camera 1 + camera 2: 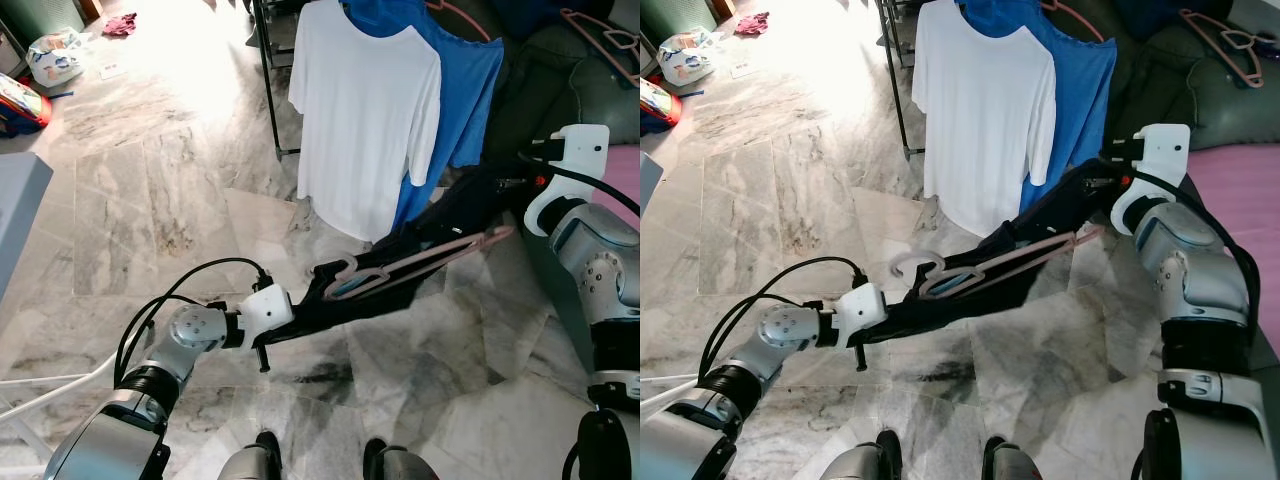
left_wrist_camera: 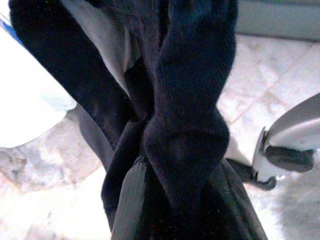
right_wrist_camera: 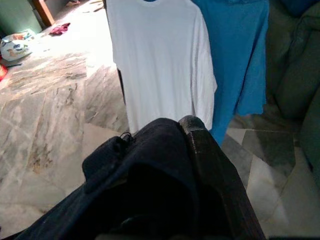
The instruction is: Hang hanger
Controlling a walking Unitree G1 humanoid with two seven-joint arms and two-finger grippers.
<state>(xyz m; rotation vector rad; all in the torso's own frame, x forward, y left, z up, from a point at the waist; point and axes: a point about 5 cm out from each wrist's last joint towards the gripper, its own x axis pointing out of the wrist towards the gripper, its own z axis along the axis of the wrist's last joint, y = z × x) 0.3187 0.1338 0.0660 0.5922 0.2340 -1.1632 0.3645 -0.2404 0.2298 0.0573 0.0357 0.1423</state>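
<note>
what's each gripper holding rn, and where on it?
Both hold the dark garment stretched between them: left gripper at one end, right gripper at the other. The pink hanger lies on it.

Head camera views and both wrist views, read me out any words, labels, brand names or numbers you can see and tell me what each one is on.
No text can be read.
White T-shirt: plain, no print.
Blue T-shirt: plain, no print.
Dark garment on the pink hanger, stretched between the left gripper and right gripper: small white label, too small to read.
White bag on the floor: coloured markings, too small and blurred to read.
Small white item beside it: too small to read.
</note>
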